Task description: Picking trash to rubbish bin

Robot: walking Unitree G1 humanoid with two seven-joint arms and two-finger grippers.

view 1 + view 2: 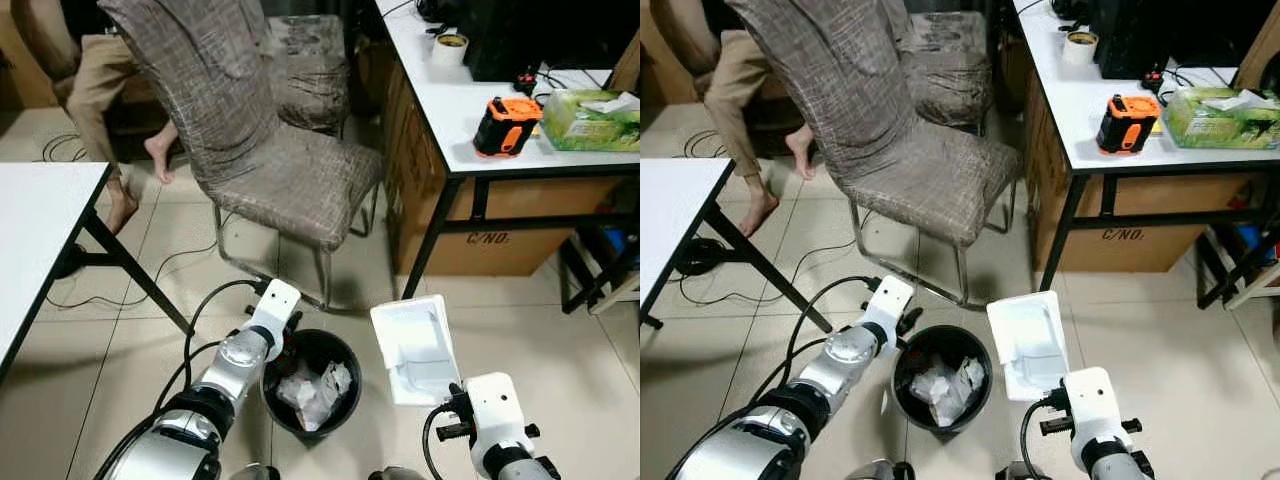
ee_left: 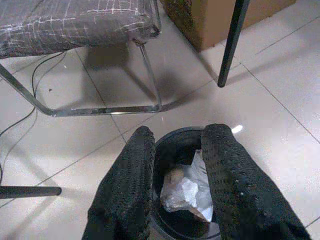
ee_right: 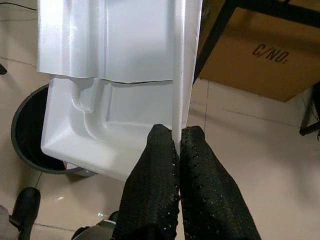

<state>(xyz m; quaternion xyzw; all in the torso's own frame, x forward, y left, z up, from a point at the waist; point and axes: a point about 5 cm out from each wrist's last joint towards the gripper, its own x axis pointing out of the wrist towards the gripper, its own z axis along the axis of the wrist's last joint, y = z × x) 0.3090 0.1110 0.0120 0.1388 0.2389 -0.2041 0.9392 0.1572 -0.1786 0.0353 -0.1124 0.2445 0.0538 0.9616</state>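
Right gripper sits at the lower right of the head view, its two black fingers pinched tight on the thin side wall of a white foam tray. The tray stands up in front of the wrist, its hollow side facing the camera, just to the right of the black rubbish bin and partly over its rim in the right wrist view. Left gripper hangs over the bin's left rim at lower centre, fingers parted with nothing between them; between them the bin's inside shows, holding crumpled white paper.

Bare tiled floor lies open to the right of the tray and in front of the bin. Directly behind the bin, toward the upper centre, a fabric-covered chair stands on a chrome frame whose floor rail runs close to the bin. On the left edge a white table reaches in, with a slanted black leg and loose cables on the floor beside it. Along the upper right a white desk carries an orange and black device, a green tissue pack and a tape roll; a cardboard box sits under it. A person's bare feet rest on the floor at upper left.
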